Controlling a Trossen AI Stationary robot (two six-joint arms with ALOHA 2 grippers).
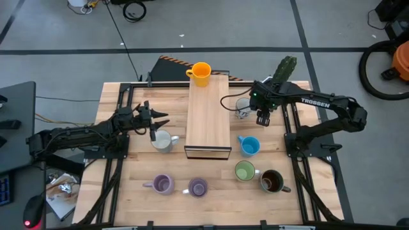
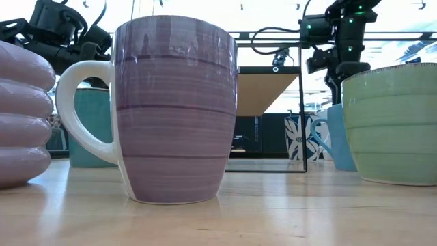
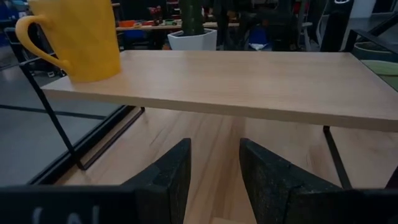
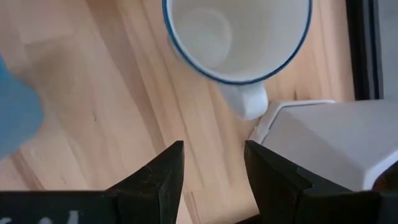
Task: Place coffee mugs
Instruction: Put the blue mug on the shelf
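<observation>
1. Right gripper [image 1: 262, 119] hangs over the counter [image 1: 211, 195] beside the patterned white mug [image 1: 242, 109], close to the white cactus pot [image 4: 336, 140]; in its wrist view the fingers [image 4: 163, 171] stand a modest gap apart, holding nothing, with the mug's blue-rimmed mouth [image 4: 236, 37] below and just ahead of them.
2. Left gripper [image 1: 155, 126] sits at the left of the wooden riser shelf [image 1: 208, 115], above the plain white mug [image 1: 163, 141]; its fingers [image 3: 168, 180] are narrowly parted and empty, pointing at the shelf's underside.
3. Orange mug [image 1: 200, 73] stands upright on the far end of the shelf.
4. Blue mug [image 1: 249, 145] rests on the counter just right of the shelf's near end.
5. Green mug [image 1: 245, 171] and dark brown mug [image 1: 272, 181] sit side by side nearer the front.
6. Two purple mugs [image 1: 161, 184] [image 1: 197, 187] stand along the front edge, left of the green one.
</observation>
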